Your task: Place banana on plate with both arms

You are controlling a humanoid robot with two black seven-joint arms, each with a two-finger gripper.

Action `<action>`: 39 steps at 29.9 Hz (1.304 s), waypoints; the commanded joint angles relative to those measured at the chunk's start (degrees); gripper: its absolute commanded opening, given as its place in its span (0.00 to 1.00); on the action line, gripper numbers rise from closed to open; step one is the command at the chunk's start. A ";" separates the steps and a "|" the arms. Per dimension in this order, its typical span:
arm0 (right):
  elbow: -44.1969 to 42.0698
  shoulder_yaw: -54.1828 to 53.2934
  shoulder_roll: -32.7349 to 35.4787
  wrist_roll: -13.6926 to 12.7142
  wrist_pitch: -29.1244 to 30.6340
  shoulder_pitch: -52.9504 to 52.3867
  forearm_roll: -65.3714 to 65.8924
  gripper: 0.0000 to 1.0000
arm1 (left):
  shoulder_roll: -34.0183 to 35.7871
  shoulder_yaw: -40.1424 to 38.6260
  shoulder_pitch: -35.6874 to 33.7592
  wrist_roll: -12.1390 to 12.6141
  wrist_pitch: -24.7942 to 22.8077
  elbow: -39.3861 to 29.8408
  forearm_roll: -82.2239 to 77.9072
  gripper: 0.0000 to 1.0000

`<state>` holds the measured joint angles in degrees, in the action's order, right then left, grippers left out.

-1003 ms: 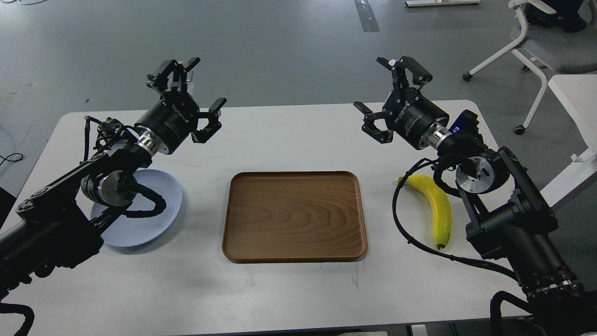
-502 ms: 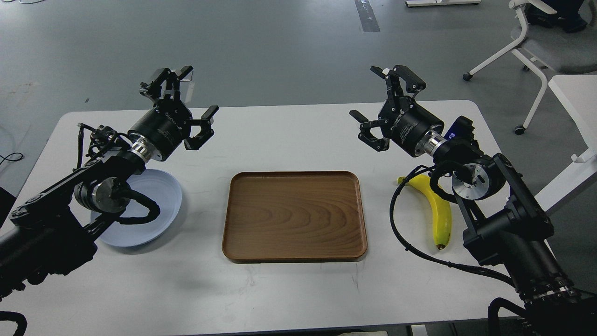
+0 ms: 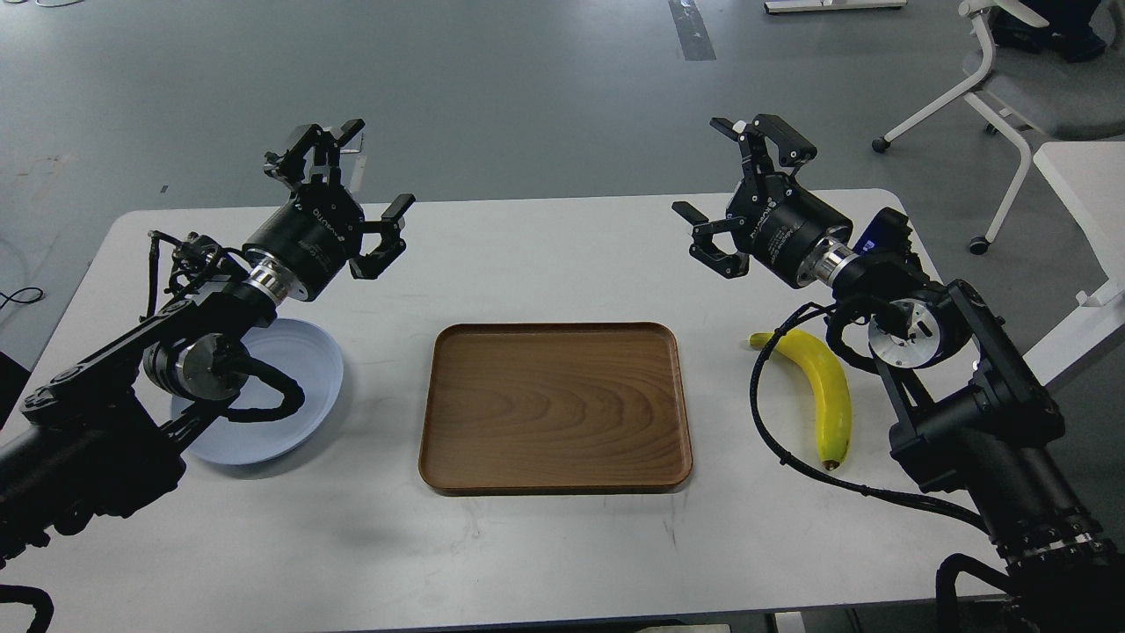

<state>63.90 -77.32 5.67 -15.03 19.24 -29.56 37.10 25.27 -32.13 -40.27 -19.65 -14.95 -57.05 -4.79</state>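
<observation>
The yellow banana (image 3: 823, 390) lies on the white table at the right, dark tip toward me, partly crossed by a black cable. The pale blue-grey plate (image 3: 290, 387) sits at the left, partly hidden under my left arm. My left gripper (image 3: 356, 189) is open and empty, held in the air beyond the plate. My right gripper (image 3: 734, 185) is open and empty, held in the air beyond and left of the banana.
A rectangular brown wooden tray (image 3: 554, 404) lies in the middle of the white table (image 3: 545, 255). An office chair (image 3: 1019, 79) stands on the grey floor at the far right, beside another white surface (image 3: 1085, 189).
My right gripper moved a little right and back after drifting left. My left gripper dropped and shifted left from a second ago, then held about still. Banana, plate and tray have not moved.
</observation>
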 commanded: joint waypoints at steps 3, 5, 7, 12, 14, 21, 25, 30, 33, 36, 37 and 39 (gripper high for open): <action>-0.09 7.87 4.60 0.09 -6.23 -1.28 0.61 1.00 | -0.13 -0.21 -0.16 -0.04 -4.03 0.09 -0.40 0.98; -0.09 11.30 6.80 0.18 -7.90 -2.78 0.35 1.00 | -0.04 -0.39 -0.51 0.14 -8.42 0.53 -0.40 0.98; 0.44 12.46 8.47 0.70 -8.08 -4.10 -0.09 1.00 | 0.05 -0.39 -0.77 0.14 -11.59 0.62 -0.40 0.98; 2.10 10.53 8.48 1.40 -8.61 -7.00 -0.36 1.00 | 0.48 -0.39 -0.77 0.14 -11.69 1.93 -0.40 0.98; 2.46 7.38 8.13 3.59 -8.61 -7.35 -1.14 1.00 | 0.49 -0.39 -0.77 0.05 -11.60 3.95 -0.40 0.98; 2.11 8.68 7.42 10.28 -4.22 -3.58 -7.91 1.00 | 0.84 -0.57 0.37 -0.04 -11.42 4.93 -0.14 0.98; 2.72 7.98 6.02 9.67 0.43 -0.33 -8.62 1.00 | 1.01 0.13 1.51 -1.26 -5.40 4.84 -4.93 0.98; 1.58 4.99 5.84 9.67 1.68 1.61 -8.62 1.00 | 5.75 0.31 1.51 -6.46 20.80 -1.21 -39.47 0.98; 1.67 3.49 5.84 9.67 1.68 3.19 -8.53 1.00 | 14.00 4.34 2.65 -5.92 27.95 -4.92 -51.37 0.98; 2.11 2.53 5.84 9.75 1.68 4.69 -8.44 1.00 | 19.89 10.75 3.27 -6.63 27.34 -4.48 -51.99 0.98; 2.37 2.44 5.84 9.76 1.68 5.30 -8.36 1.00 | 23.30 15.82 3.27 -6.54 27.51 -4.13 -52.25 0.98; 2.37 2.26 5.93 9.76 1.68 5.65 -8.27 1.00 | 28.49 20.76 3.09 -7.06 27.69 -4.21 -52.69 0.98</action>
<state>66.01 -74.68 11.52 -5.36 20.93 -24.81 28.68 46.31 -19.46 -37.16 -26.16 12.38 -61.45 -56.66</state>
